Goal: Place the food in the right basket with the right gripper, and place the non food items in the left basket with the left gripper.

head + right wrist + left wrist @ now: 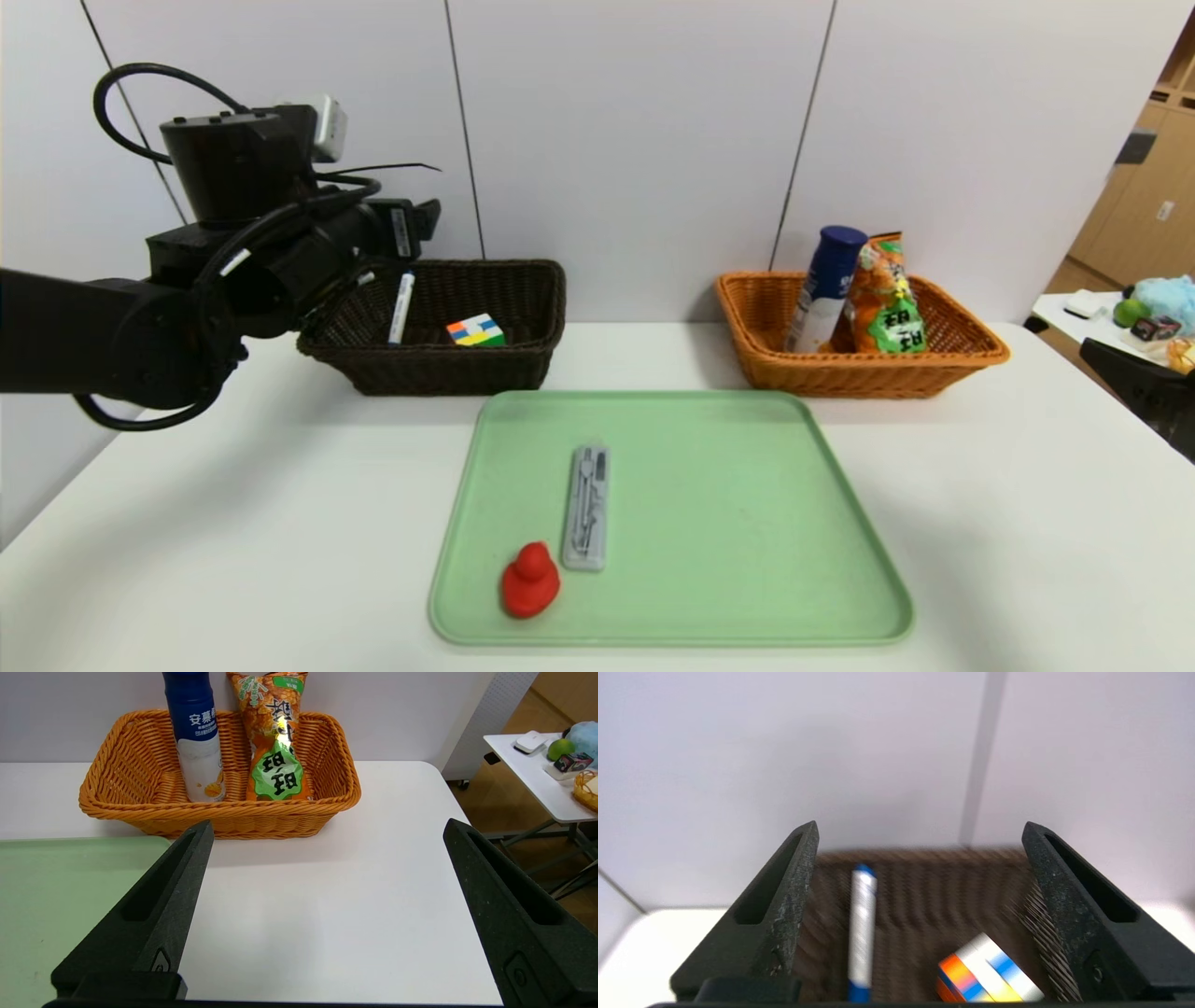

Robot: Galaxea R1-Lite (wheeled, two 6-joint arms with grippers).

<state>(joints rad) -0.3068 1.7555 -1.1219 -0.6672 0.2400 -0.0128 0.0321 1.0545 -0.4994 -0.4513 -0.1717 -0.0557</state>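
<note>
Half of marker (400, 307) hidden — basket (439, 373) wall.

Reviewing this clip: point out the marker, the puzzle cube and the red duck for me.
marker (400, 308): head view, middle of its white barrel, in the dark basket.
puzzle cube (475, 330): head view, its top face, in the dark basket.
red duck (529, 582): head view, its body, on the green tray.
</note>
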